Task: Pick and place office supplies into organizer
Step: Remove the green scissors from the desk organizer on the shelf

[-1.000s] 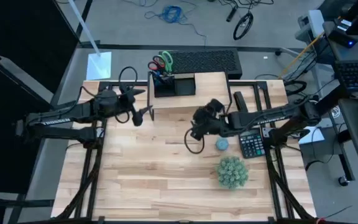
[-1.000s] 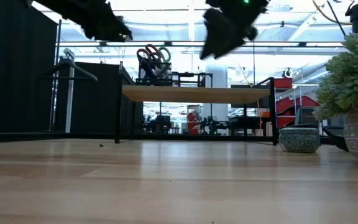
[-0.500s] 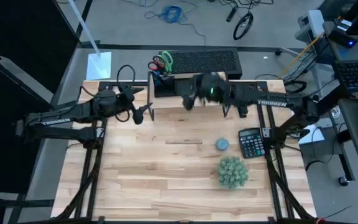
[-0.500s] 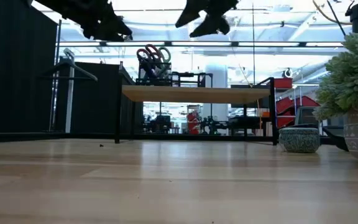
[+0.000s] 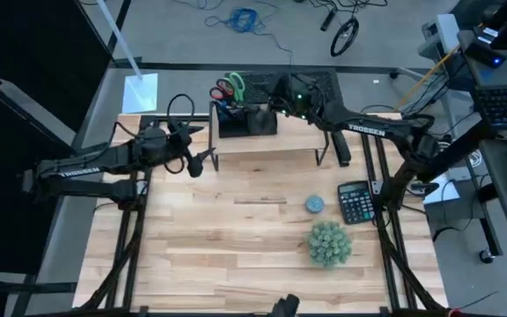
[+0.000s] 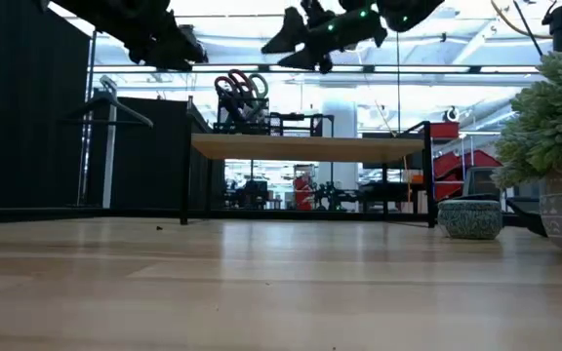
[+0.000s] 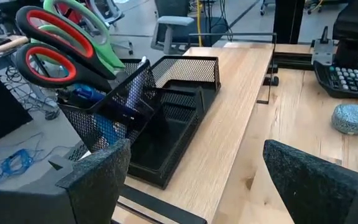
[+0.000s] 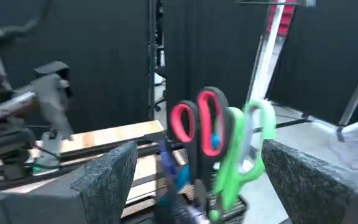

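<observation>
Above the black mesh organizer, right gripper wide open, empty, left gripper also open, empty, but to the organizer's left.

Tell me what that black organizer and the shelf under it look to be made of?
The organizer looks like black wire mesh, probably metal: you can see through its fine grid walls. The shelf under it looks like light wood with a smooth matte finish, showing pale grain lines; whether solid or veneer is unclear.

Both the left arm and right arm read "TROSSEN".
</observation>
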